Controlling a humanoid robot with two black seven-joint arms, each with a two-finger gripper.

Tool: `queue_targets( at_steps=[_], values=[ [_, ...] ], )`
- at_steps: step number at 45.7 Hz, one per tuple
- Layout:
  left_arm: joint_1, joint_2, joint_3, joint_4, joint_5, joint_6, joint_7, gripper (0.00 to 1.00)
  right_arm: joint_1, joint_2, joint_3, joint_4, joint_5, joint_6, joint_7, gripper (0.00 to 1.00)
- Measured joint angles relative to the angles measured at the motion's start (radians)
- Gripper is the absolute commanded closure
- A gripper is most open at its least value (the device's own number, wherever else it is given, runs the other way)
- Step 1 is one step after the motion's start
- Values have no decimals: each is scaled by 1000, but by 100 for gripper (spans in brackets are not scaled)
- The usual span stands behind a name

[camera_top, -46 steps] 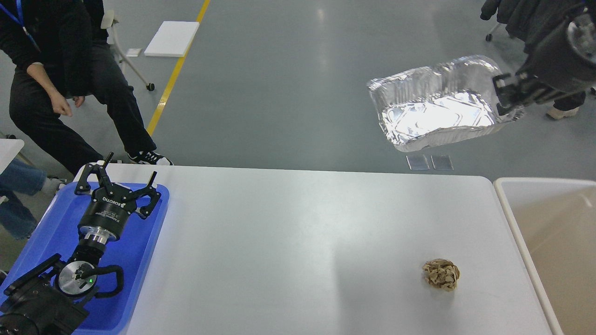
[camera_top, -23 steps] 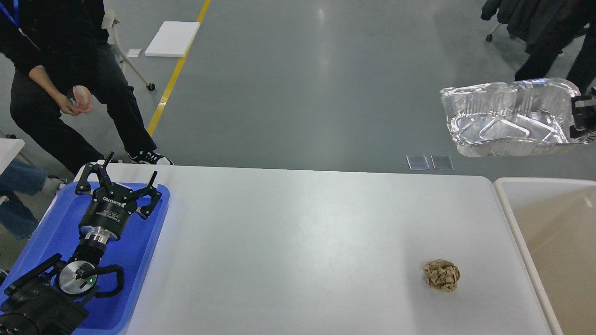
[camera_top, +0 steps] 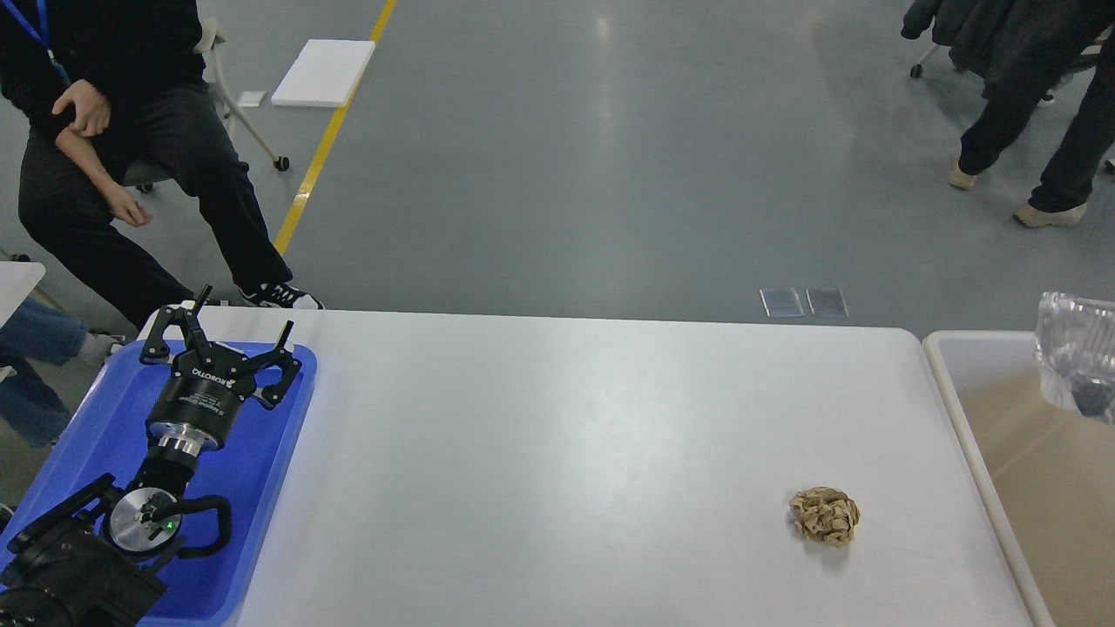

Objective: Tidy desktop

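Head view: the wide white rectangular desktop (camera_top: 557,453) is nearly cleared, only a crumpled brown paper ball (camera_top: 825,515) is left near the right end. Crinkled silver foil tray (camera_top: 1077,366) is seen over the beige white-rimmed bin (camera_top: 954,396). Left gripper (camera_top: 218,341) is spread wide, empty, above the blue plastic tray (camera_top: 78,435). Right gripper's out of frame, so can't tell.

The desktop (camera_top: 557,453) is a large, smooth, white rectangular top with rounded far corners. It lies flat and fills the lower middle of the frame, from left to right.
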Motion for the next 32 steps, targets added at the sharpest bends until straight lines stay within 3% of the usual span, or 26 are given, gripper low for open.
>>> queue_targets(
  at_steps=[19, 32],
  values=[
    [0, 0, 0, 0, 0, 0, -1, 1, -362, 72, 83, -31, 201, -314, 4, 100],
    [0, 0, 0, 0, 0, 0, -1, 1, -607, 201, 165, -175, 326, -440, 4, 100]
  ],
)
